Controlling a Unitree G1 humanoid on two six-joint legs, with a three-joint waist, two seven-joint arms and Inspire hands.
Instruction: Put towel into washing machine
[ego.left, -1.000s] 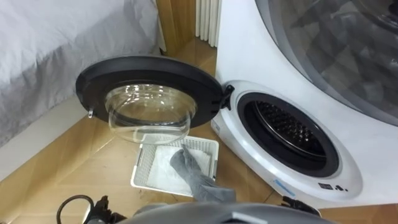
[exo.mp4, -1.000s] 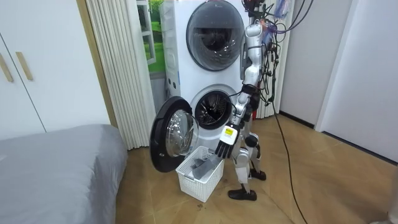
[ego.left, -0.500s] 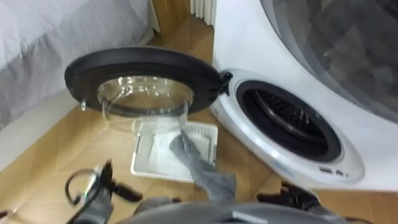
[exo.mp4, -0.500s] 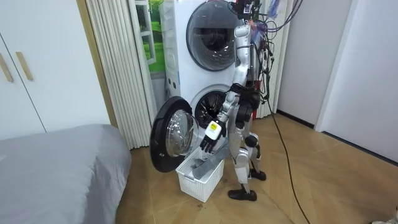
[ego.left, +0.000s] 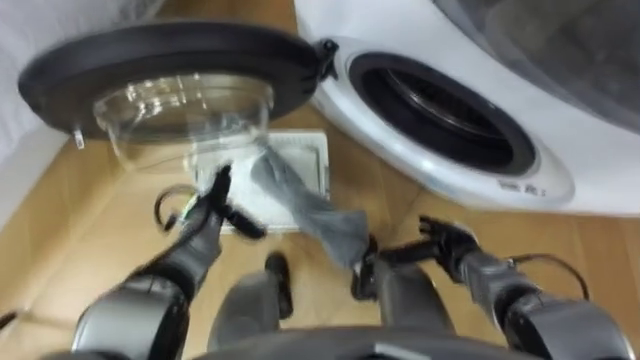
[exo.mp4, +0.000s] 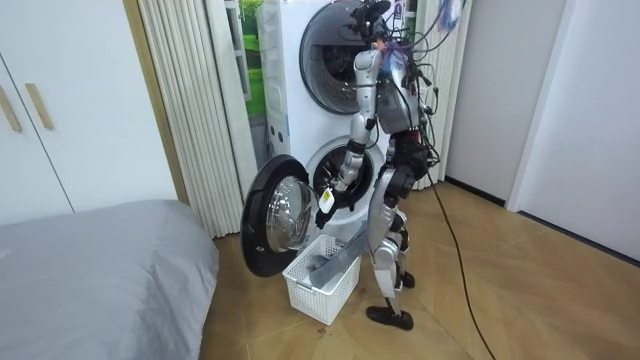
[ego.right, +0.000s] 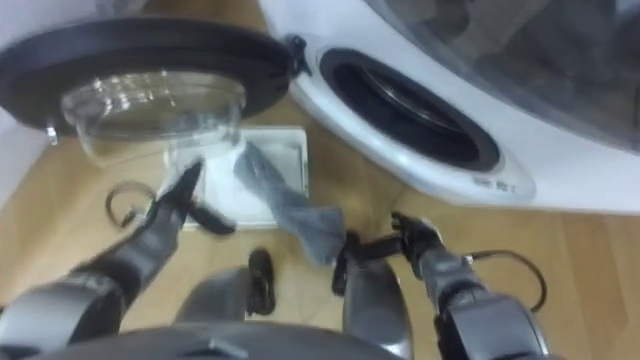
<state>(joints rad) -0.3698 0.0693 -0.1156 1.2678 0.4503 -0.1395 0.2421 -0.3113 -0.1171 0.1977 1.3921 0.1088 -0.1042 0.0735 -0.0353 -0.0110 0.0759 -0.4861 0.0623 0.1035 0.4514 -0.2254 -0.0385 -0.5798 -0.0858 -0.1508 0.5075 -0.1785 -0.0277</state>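
Observation:
A grey towel hangs over the near rim of a white basket on the floor, below the swung-open washer door. The drum opening gapes dark to the right of the basket. My left hand reaches forward with straight fingers, open, just left of the towel and apart from it. Lower right, my right hand hangs with relaxed fingers and holds nothing. In the room view I stand bent before the washer, left hand above the basket and towel.
A second machine is stacked above the washer. A grey bed lies at the room view's left, past the open door. Wooden floor stretches behind me.
I have bent forward, so the eye view now looks further down. Both hands have come into view, and the left hand has moved forward toward the basket.

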